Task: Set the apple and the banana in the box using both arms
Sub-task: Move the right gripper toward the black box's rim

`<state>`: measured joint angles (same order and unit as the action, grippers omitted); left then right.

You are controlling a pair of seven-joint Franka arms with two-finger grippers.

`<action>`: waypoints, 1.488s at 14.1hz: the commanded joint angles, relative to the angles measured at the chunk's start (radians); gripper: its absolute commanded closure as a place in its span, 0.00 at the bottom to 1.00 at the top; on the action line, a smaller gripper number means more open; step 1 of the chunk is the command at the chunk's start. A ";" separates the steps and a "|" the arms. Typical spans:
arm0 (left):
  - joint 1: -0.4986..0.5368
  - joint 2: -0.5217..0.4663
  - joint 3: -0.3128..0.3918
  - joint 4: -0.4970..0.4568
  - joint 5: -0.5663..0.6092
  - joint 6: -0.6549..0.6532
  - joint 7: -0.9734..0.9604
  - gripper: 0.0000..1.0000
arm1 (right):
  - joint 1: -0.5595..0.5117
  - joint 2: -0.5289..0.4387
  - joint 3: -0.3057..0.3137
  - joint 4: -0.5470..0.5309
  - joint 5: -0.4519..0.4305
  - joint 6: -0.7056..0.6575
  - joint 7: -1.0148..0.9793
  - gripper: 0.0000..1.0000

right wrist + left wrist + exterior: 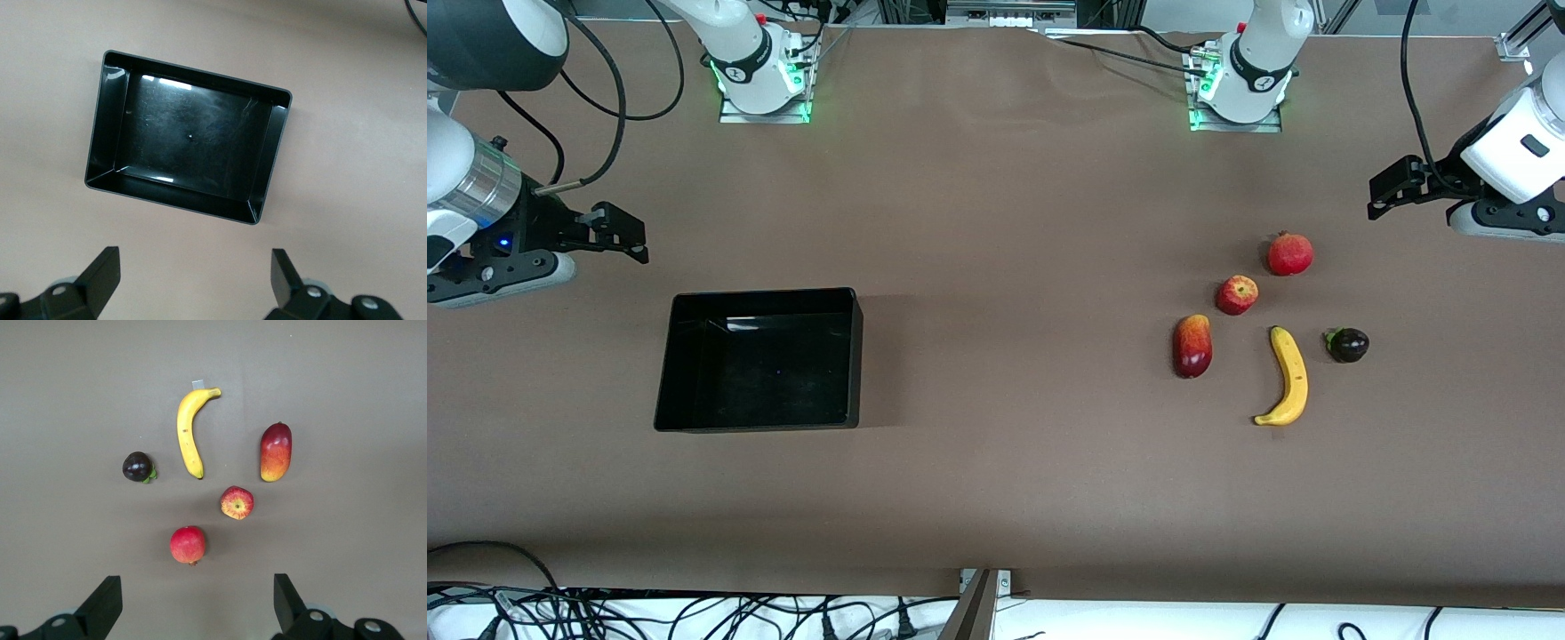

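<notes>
From the front, the shallow glossy black plastic box (758, 360) sits empty toward the right arm's end of the brown bench (996, 222), well apart from the streaky red-yellow apple (1237, 294) and long curved yellow banana (1288, 376) toward the left arm's end. The left wrist view shows the left end effector (197, 603) spread wide and empty, its fingers cut off by the frame, over bare bench near the apple (237, 503) and banana (189, 431). The right wrist view shows the right end effector (194, 280) equally wide, holding nothing, near the box (100, 153).

The counter (996, 222) is uniform matte brown. The box (680, 373) is glossy black with white highlights on its floor. The banana (1291, 373) is yellow with a brownish tip. The apple (1237, 294) is red with yellowish streaks. The round fruit (1290, 254) is plain red. The oval fruit (1192, 346) grades from dark red to yellow-orange. The small fruit (1349, 345) is dark purple with green leaves. Both end effectors, left (1392, 188) and right (618, 233), are black on white arms.
</notes>
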<state>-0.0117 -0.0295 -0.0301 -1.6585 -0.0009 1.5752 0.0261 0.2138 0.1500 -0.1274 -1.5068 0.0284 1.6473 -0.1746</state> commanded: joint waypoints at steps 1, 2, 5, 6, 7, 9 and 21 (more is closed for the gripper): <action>0.006 0.000 -0.001 0.002 0.016 -0.001 0.011 0.00 | 0.003 -0.006 0.000 -0.006 -0.008 0.012 0.003 0.00; 0.004 0.000 -0.005 0.003 0.018 -0.001 0.018 0.00 | 0.001 -0.006 0.000 -0.006 -0.008 0.012 0.003 0.00; 0.002 0.000 -0.007 0.003 0.019 -0.003 0.014 0.00 | 0.003 -0.006 0.000 -0.006 -0.010 0.012 0.003 0.00; 0.002 0.000 -0.007 0.003 0.022 -0.003 0.014 0.00 | 0.001 -0.006 0.000 -0.006 -0.010 0.012 0.001 0.00; 0.001 0.000 -0.008 0.003 0.030 -0.003 0.012 0.00 | 0.003 -0.006 0.000 -0.006 -0.010 0.012 0.001 0.00; 0.001 0.000 -0.008 0.003 0.030 -0.003 0.012 0.00 | -0.001 -0.004 0.000 -0.006 -0.010 0.014 -0.012 0.00; -0.004 0.002 -0.007 0.003 0.032 -0.001 0.009 0.00 | -0.102 0.295 -0.014 -0.101 -0.018 0.228 -0.020 0.00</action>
<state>-0.0129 -0.0291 -0.0334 -1.6585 0.0035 1.5727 0.0261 0.1400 0.4050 -0.1480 -1.5724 0.0101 1.8124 -0.1811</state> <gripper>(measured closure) 0.000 0.000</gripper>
